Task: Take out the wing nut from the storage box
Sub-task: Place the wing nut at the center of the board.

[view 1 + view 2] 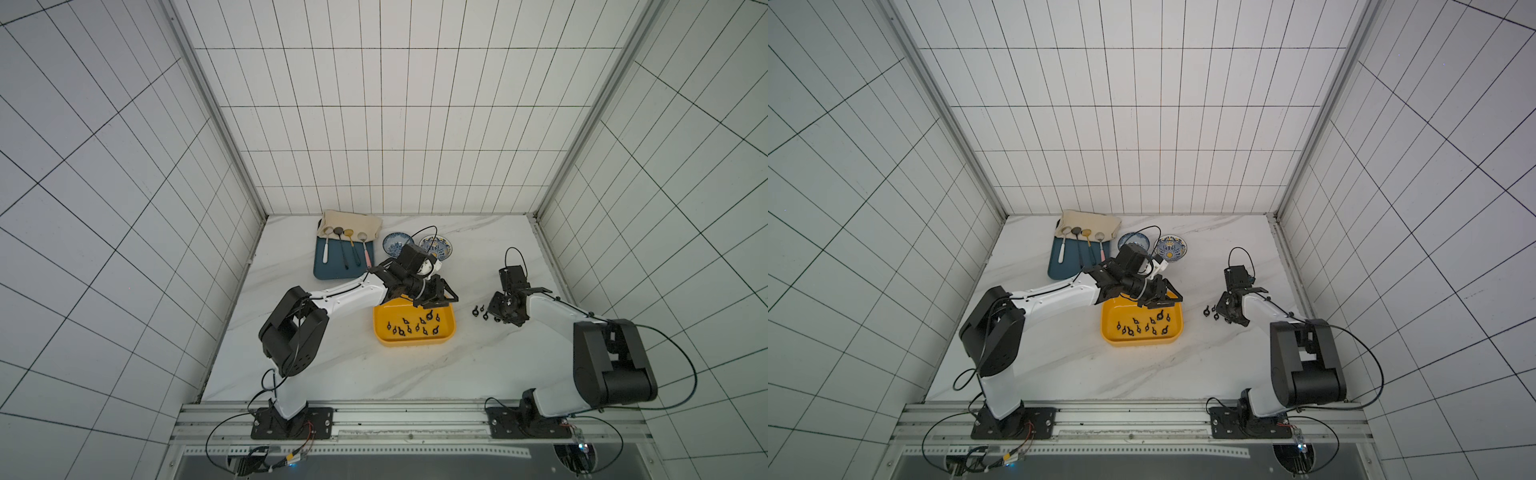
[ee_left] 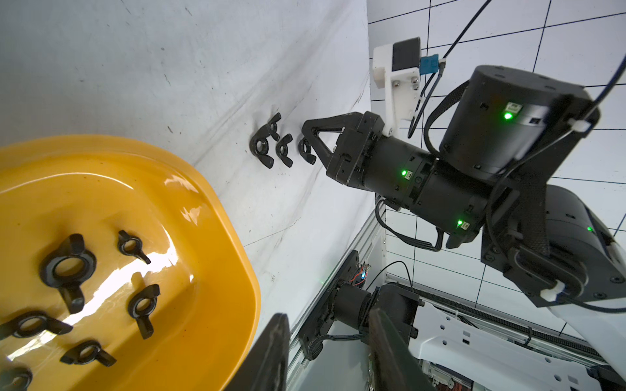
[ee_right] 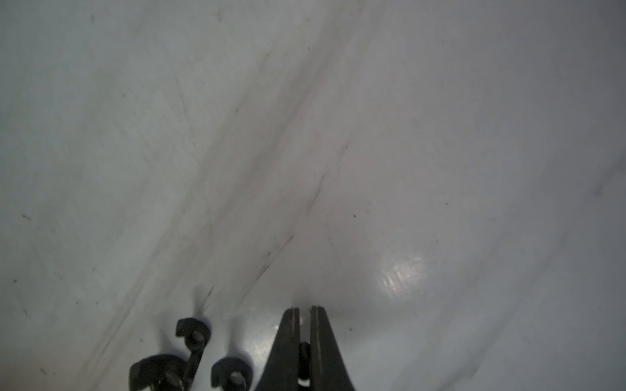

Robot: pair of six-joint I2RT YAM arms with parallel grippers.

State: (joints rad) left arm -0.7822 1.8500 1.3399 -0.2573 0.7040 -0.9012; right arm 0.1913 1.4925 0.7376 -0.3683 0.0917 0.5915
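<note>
Wing nuts (image 1: 430, 314) inside storage box (image 1: 411, 343) lie just below half-open, empty left end effector (image 1: 439, 302); right end effector (image 3: 305, 309), beside box, pinches 1 wing nut (image 3: 304, 352).

No readable text, labels, brands or numbers in any view. Only candidates: pale tags (image 2: 513, 107) next to the green lights (image 2: 507, 116) on the right arm (image 2: 423, 179), seen from the left wrist. Too small to make out.
</note>
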